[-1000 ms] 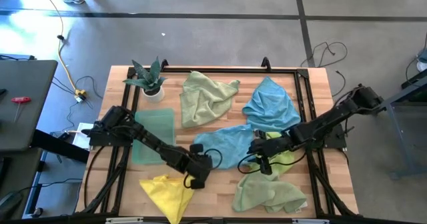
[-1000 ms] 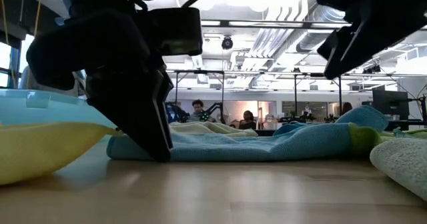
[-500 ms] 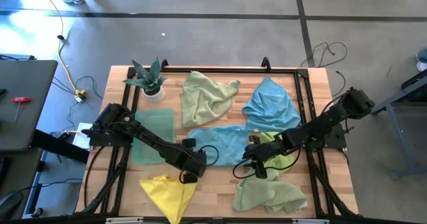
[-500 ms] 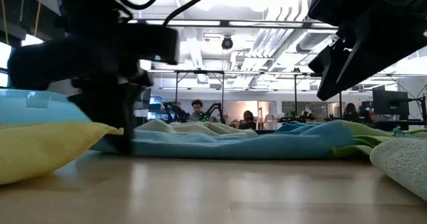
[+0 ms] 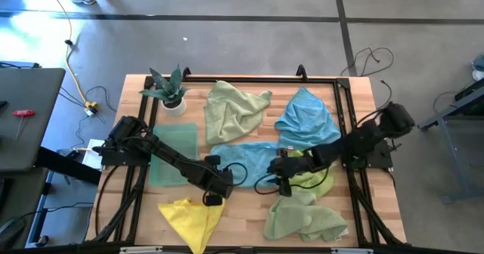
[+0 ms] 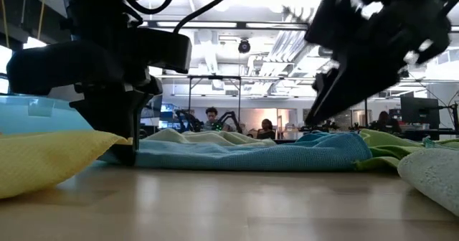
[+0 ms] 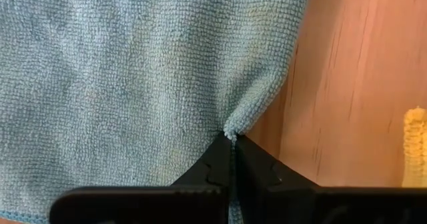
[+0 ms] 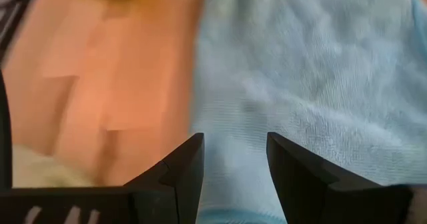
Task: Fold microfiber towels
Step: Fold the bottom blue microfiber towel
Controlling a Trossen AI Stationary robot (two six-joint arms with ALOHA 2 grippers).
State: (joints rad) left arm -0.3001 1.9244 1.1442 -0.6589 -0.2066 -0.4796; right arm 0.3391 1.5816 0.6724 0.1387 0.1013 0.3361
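at the blue towel's near corner my left pincer is pinching its edge; my right pincer hovers spread above its other end.

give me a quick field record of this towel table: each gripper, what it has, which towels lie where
left gripper: shut on an edge of the sky blue towel at mid table
right gripper: open, over the same towel's other side, holding nothing
yellow towel: front left, crumpled
pale green towels: one at the back, one front right
second blue towel: back right
potted plant: back left corner
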